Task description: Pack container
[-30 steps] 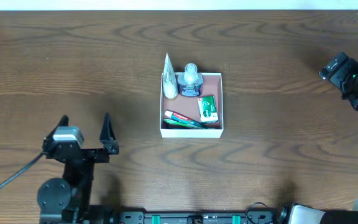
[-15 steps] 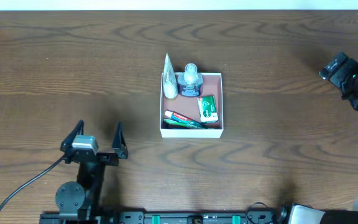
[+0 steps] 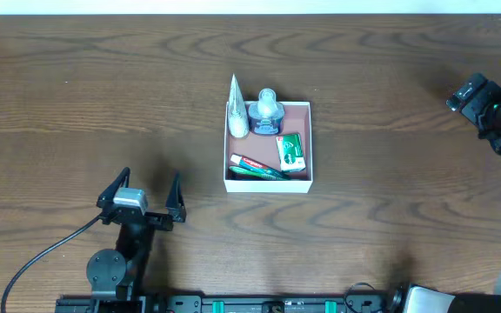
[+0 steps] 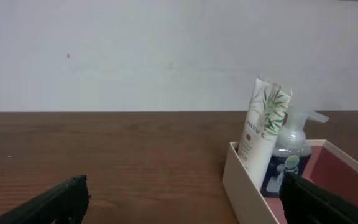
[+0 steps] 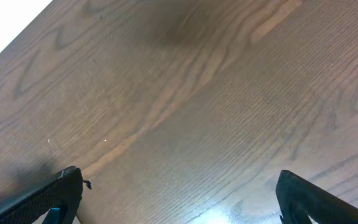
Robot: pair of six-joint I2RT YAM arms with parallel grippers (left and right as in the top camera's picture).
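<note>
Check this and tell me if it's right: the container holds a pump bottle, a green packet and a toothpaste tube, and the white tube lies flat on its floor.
Not quite. The white tube stands on end in the container, beside the pump bottle, as the left wrist view shows. The green packet and toothpaste tube are inside as stated.

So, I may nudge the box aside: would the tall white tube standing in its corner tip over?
Probably tippy: the tube stands upright, far taller than the thin wall of the container. The pump bottle beside it might brace one side. It looks like soft plastic, so likely light.
</note>
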